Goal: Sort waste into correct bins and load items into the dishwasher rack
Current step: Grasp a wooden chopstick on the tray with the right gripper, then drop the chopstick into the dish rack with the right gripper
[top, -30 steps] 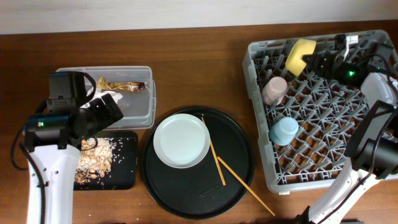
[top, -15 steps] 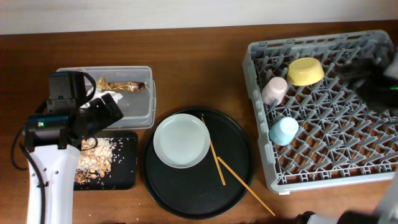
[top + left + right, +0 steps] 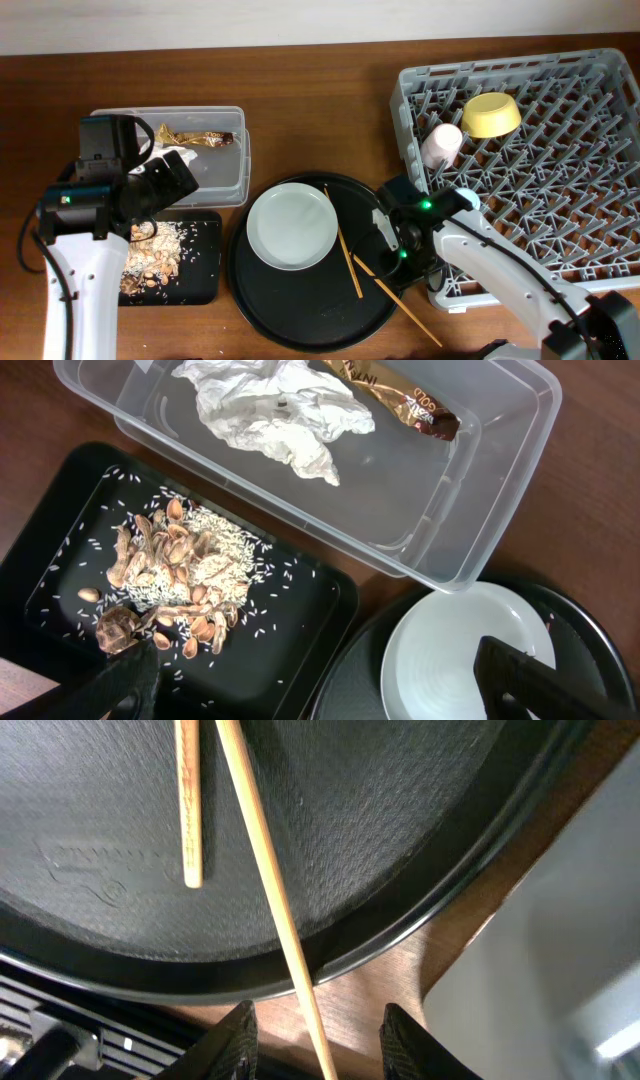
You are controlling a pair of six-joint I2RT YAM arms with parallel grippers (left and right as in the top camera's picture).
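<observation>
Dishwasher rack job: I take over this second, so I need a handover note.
Left gripper open, empty, by the clear box and small tray.
Right gripper open, astride one chopstick on the round tray.
Done: tissue and wrapper in the clear box, scraps in the small tray; bowl and pink cup in the rack, blue cup mostly behind the right arm.
Left: plate and both chopsticks into the rack.

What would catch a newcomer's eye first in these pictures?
The big grey dishwasher rack on the right, holding a yellow bowl and a pink cup. Next, the round black tray in the middle with a pale plate and two chopsticks, the right hand hovering open over one chopstick at the tray's edge.
</observation>
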